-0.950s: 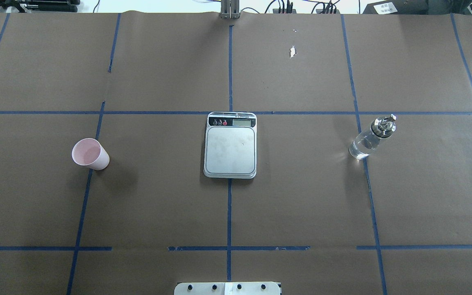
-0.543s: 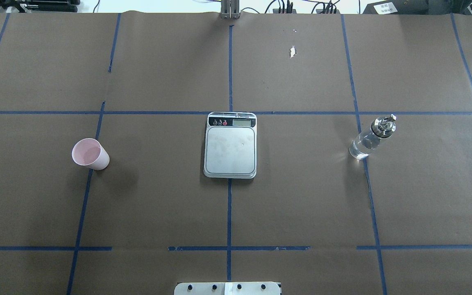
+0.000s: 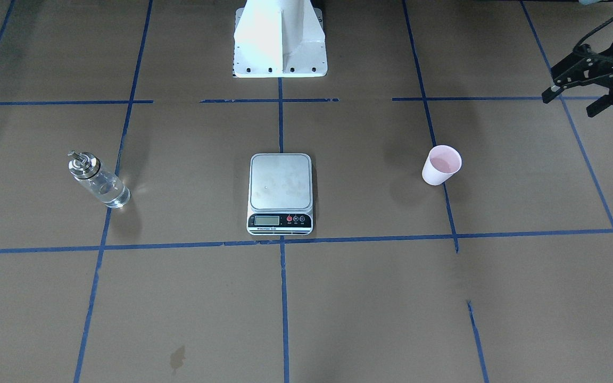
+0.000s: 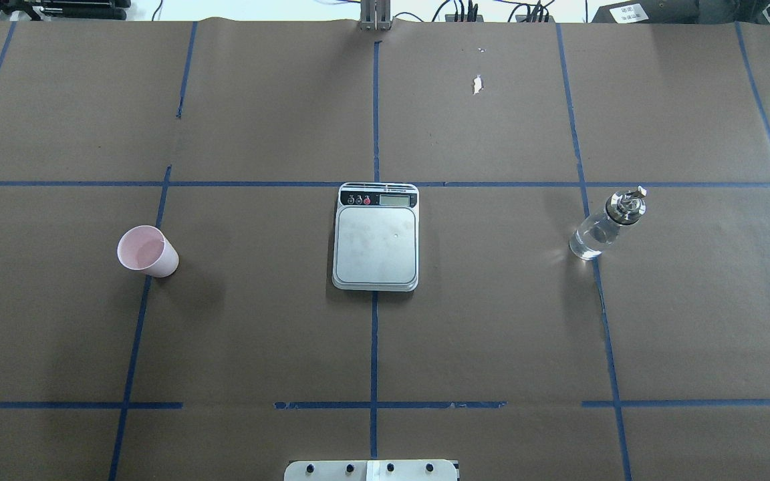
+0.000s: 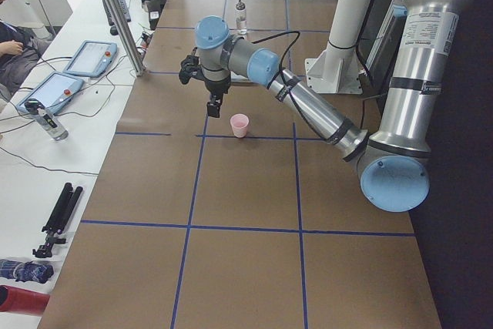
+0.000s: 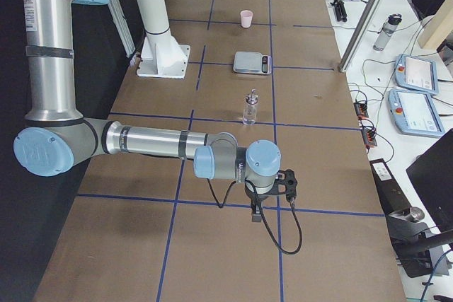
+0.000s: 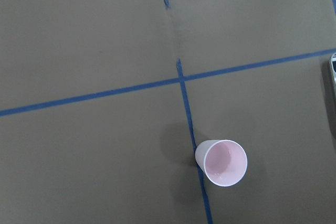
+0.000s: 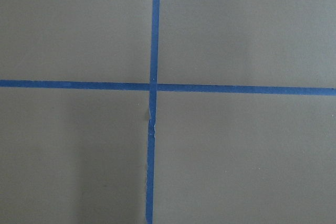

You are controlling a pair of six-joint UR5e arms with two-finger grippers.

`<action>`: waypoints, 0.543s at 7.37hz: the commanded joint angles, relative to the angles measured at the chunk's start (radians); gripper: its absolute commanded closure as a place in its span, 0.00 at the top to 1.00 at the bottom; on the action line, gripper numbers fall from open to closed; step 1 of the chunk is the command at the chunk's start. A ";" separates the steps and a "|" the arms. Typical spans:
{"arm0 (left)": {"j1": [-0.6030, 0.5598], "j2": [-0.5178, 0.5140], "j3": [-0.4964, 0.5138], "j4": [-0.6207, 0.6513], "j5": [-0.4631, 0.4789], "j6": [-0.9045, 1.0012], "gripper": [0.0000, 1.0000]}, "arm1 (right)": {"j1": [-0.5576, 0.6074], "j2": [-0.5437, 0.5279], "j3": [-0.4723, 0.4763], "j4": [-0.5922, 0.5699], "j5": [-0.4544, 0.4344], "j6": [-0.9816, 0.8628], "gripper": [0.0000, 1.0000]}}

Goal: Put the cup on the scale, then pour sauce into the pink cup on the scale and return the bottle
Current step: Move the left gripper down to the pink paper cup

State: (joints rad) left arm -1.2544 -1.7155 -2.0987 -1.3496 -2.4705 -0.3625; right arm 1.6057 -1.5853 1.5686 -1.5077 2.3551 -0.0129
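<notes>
- Left gripper: black two-finger unit, raised above the table at its left end. Jaws spread wide, nothing between them.
- Right gripper: seen only in the right side view, fingers pointing down over the table's right end. It is spread wide. Its wrist camera shows only a crossing of blue tape lines.
- Cup: pale pink, upright, mouth up. It stands on a blue tape line on the left part of the table, right of the left gripper and well apart from it.
- Scale: table centre, silver platform bare, display strip on the far side. It is well apart from the cup.
- Bottle: clear glass with a silver collar and spout, upright on the right part of the table, well apart from the scale.
- Sauce: colourless liquid, faintly seen in the bottle's lower body.
</notes>
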 commanded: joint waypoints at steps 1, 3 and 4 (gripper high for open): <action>0.094 0.014 -0.008 -0.110 0.080 -0.195 1.00 | 0.000 0.001 0.013 -0.002 0.004 0.001 1.00; 0.273 0.039 -0.004 -0.234 0.308 -0.439 1.00 | -0.003 0.008 0.011 0.001 -0.003 0.004 1.00; 0.308 0.039 -0.004 -0.253 0.326 -0.494 1.00 | -0.003 0.008 0.007 0.000 -0.003 0.004 1.00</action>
State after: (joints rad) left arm -1.0193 -1.6816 -2.1044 -1.5586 -2.2138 -0.7543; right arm 1.6039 -1.5792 1.5783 -1.5078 2.3524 -0.0100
